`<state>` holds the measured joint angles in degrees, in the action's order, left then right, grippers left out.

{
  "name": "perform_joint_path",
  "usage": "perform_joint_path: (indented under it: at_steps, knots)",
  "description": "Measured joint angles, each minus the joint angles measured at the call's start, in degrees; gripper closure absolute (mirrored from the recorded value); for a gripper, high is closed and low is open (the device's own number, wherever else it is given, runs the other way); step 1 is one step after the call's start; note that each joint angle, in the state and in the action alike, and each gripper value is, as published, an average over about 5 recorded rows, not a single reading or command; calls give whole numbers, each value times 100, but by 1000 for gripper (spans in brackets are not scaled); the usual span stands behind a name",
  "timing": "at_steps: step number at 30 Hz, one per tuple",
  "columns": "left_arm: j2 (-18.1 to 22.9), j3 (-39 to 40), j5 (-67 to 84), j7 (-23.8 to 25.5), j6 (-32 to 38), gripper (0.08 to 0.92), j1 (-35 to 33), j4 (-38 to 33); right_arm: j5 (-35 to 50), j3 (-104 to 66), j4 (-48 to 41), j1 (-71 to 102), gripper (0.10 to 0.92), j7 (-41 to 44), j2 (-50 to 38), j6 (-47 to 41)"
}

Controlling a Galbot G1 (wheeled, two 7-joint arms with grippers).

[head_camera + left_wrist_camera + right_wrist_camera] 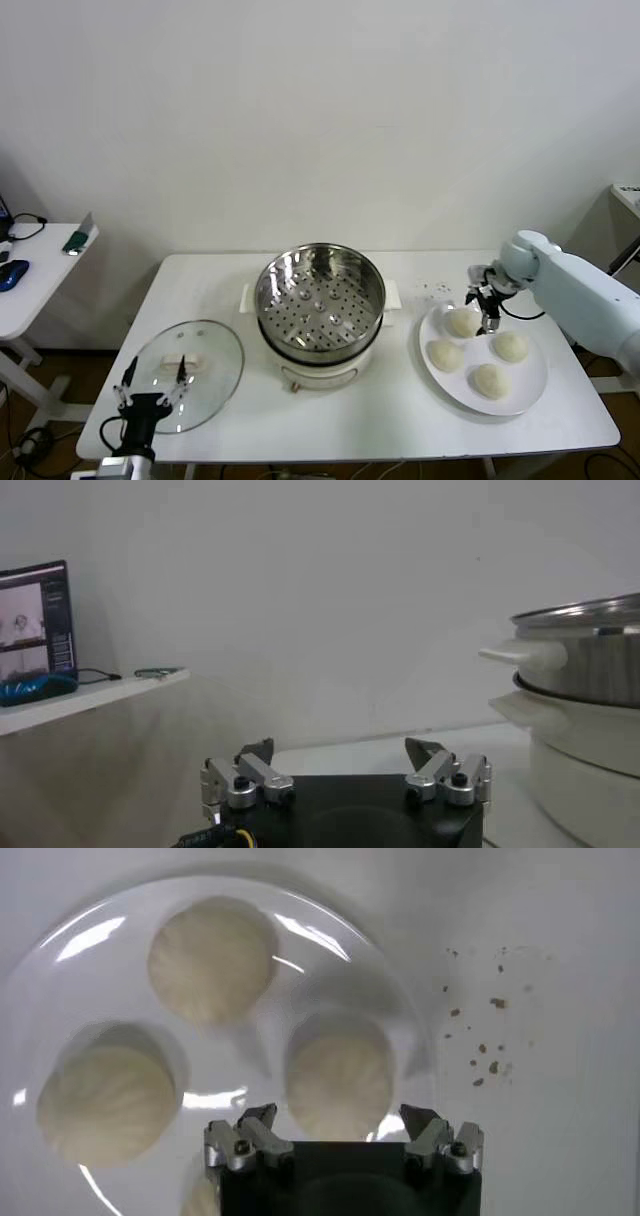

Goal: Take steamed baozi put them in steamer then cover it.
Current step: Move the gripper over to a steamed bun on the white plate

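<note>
Four pale baozi lie on a white plate (pixel 532 388) at the right: one at the back left (pixel 461 322), and others (pixel 444 354) (pixel 510 346) (pixel 490 381). My right gripper (pixel 487 306) is open and hovers just above the back-left baozi; in the right wrist view that gripper (pixel 339 1116) straddles the bun (pixel 340 1076) without touching it. The steel steamer (pixel 320 300) stands uncovered and empty at the table's middle. The glass cover (pixel 186 375) lies flat at the front left. My left gripper (pixel 150 395) is open and idle at the cover's near edge, and it also shows in the left wrist view (pixel 340 748).
Dark crumbs (pixel 432 290) dot the table between the steamer and the plate. A white side table (pixel 40 275) with small items stands at the far left. The steamer's side (pixel 590 690) fills the edge of the left wrist view.
</note>
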<state>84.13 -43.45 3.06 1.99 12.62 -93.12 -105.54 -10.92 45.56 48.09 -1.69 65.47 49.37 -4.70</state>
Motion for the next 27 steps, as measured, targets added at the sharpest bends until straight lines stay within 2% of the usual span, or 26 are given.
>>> perform_joint_path:
  at_steps: [12,20,27]
  knots:
    - [1,-20,-1,-7,-27,177,23,-21,-111,76,-291,0,203,6,268,86]
    - [-6,-39,1,-13,-29,177,21,-19,-164,93,-353,-11,307,20,325,144]
    - [-20,-57,29,-19,-25,177,0,-19,-166,129,-311,-70,337,24,294,220]
